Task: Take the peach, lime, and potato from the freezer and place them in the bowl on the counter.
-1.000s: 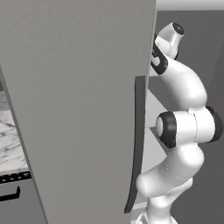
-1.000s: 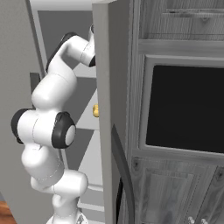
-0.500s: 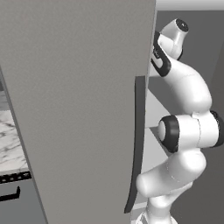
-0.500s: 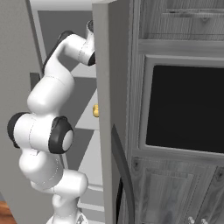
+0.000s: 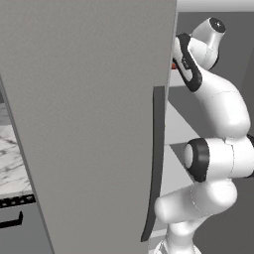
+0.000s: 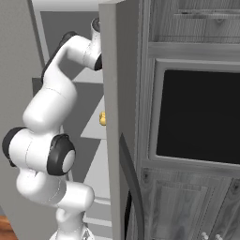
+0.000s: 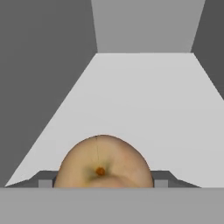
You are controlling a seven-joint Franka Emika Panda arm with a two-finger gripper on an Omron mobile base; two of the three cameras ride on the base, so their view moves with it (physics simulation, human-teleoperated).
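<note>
Claw (image 7: 103,183) jaws sit on either side of the peach (image 7: 104,162), one dark tip at each flank of the fruit, and they look pinched on it, though contact at the pads is hidden by the fruit's bulge. Peach fills the near middle of the hand view, stem dimple facing the camera, over a white shelf (image 7: 144,100) that runs away to the grey back wall of the freezer (image 5: 89,124).

From the left base view, the arm reaches up and past the edge of the open grey door, wrist high inside the cabinet, with a sliver of reddish colour beside it that may be the fruit. From the right base view, a small yellowish thing (image 6: 102,119) sits on a lower shelf, too small to name. To the far left lies a strip of the marble tabletop (image 5: 12,158).

Step in hand, as I judge it, is taking the first fruit out. Next move calls for lifting slightly, drawing the hand straight back clear of the door edge, then carrying the fruit to the bowl on the tabletop.
</note>
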